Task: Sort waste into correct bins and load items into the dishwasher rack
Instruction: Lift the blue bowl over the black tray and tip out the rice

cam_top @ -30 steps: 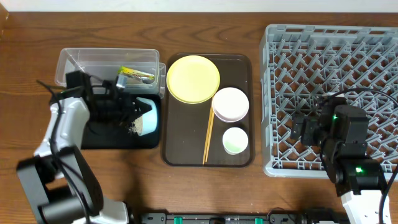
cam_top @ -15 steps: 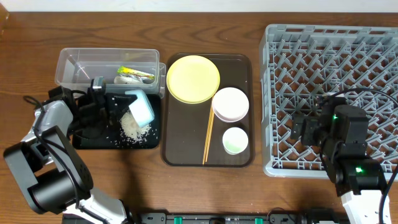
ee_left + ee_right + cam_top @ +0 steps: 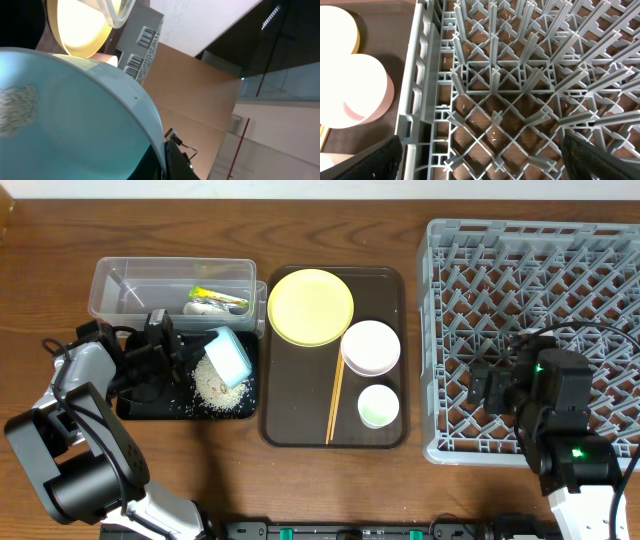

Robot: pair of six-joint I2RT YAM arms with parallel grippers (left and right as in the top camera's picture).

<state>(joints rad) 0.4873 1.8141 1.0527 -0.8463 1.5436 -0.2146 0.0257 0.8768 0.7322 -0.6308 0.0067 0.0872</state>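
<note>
Left tool (image 3: 190, 352): clamped on the blue bowl (image 3: 228, 357), tipped over the black tray (image 3: 150, 408); rice (image 3: 215, 383) heaped below
Right tool (image 3: 490, 385): spread apart above the rack (image 3: 530, 260)

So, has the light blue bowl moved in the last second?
Yes. The light blue bowl shifted slightly toward the clear tub; rice now lies heaped on the black tray.
</note>
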